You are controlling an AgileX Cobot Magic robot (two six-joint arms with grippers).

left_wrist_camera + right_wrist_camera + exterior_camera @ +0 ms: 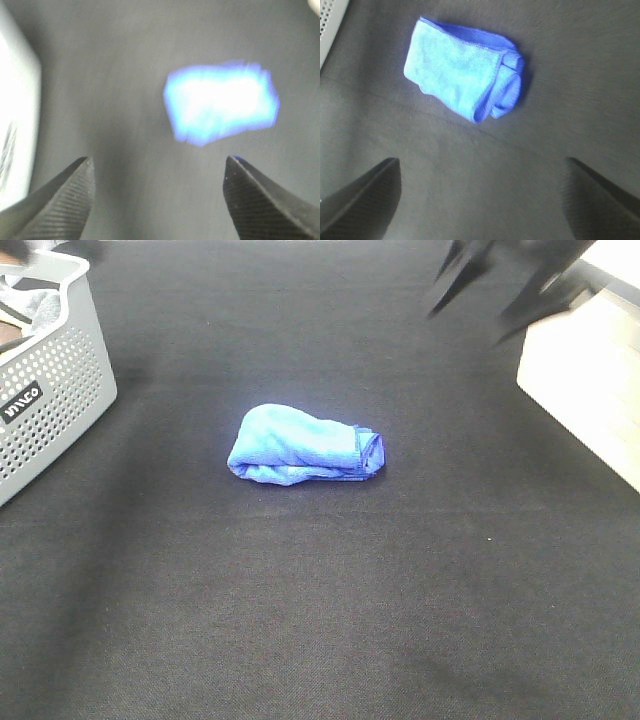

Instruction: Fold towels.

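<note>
- Right of the basket (pixel 50 380), mid-table: towel (pixel 305 445), bundled, long axis running away from the basket.
- Right gripper (pixel 480 200): jaws apart, empty, apparently nearer.
- Left gripper (pixel 157 200): likewise apart.

- Bright royal-blue microfibre towel (pixel 221 104): in the left wrist view only a smeared, overexposed blue patch; folds and hem unreadable.
- Perforated grey plastic basket (pixel 50 390): cut off by the overhead picture's left and top edges; its contents are only partly seen.
- Dark right arm (pixel 505 285): motion-blurred at the overhead top edge; gripper shape indistinct.
- Pale surface (pixel 585 390): overexposed, cropped at right.
</note>
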